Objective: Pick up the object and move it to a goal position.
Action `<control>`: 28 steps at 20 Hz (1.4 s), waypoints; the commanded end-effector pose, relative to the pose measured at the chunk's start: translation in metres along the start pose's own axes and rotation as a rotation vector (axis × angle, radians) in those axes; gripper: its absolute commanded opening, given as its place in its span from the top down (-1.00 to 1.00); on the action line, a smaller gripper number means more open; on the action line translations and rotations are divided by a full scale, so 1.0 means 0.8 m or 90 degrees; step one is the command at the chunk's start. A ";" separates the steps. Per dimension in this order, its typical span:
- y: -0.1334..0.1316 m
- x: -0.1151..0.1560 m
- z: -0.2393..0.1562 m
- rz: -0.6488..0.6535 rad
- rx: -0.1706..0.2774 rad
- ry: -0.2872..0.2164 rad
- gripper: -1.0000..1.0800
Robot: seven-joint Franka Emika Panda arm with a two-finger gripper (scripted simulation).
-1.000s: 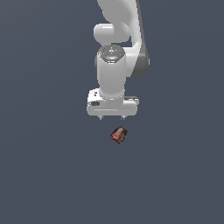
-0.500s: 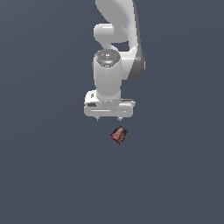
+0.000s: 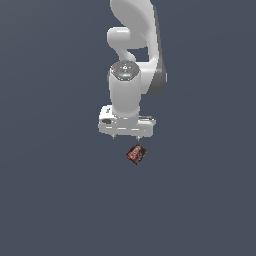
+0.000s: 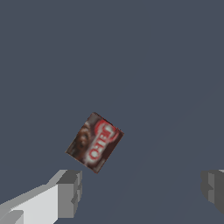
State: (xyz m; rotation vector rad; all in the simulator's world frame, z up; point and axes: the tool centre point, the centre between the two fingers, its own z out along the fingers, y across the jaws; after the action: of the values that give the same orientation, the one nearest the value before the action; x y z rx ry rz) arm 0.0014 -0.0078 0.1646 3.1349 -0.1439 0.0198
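Worktop [image 3: 55,200]: plain, uniform dark grey-blue, unmarked across both views. One item lies on it: small dark block [image 3: 136,154] with red and white printed face up, set askew, alone on the surface.

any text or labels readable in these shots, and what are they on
Small dark block: white letters on a red patch of its printed face, too blurred to read with confidence in the wrist view.
Same block in the exterior view: too small to read.
Gripper and arm: no readable text visible.
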 end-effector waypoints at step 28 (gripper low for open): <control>-0.061 -0.010 0.117 0.369 0.000 -0.009 -0.92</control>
State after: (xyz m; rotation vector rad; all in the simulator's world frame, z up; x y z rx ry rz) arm -0.0009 0.0403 0.0734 2.9774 -1.0076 -0.0011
